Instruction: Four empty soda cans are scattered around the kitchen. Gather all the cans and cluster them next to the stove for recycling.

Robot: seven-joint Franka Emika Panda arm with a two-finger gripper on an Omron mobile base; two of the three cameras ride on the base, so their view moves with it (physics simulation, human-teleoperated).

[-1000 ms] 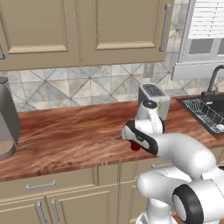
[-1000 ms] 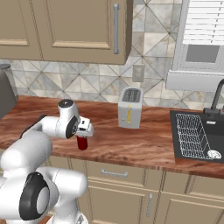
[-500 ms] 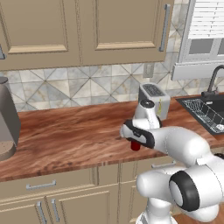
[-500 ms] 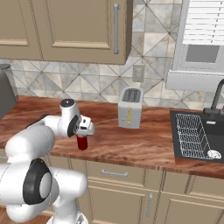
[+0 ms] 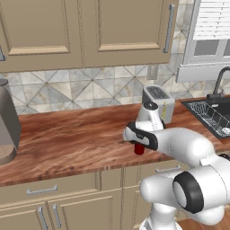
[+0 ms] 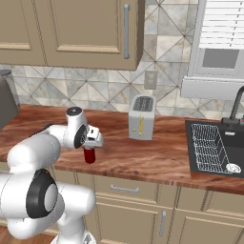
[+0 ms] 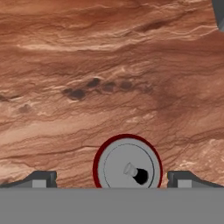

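Red soda can (image 7: pixel 127 165), upright on the countertop (image 5: pixel 67 139), sits between my spread-apart fingertips.

Over the last second I've dropped the gripper (image 7: pixel 111 178) straight down over it, jaws wide and not yet touching, so the grasp looks ready. The can shows a silvery top with tab, red rim, near the counter's front edge; toaster (image 6: pixel 142 116) behind, well apart.

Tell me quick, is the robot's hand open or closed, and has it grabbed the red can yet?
End effector: open, holding nothing; its fingertips sit on either side of the red can, which stands on the wooden counter.
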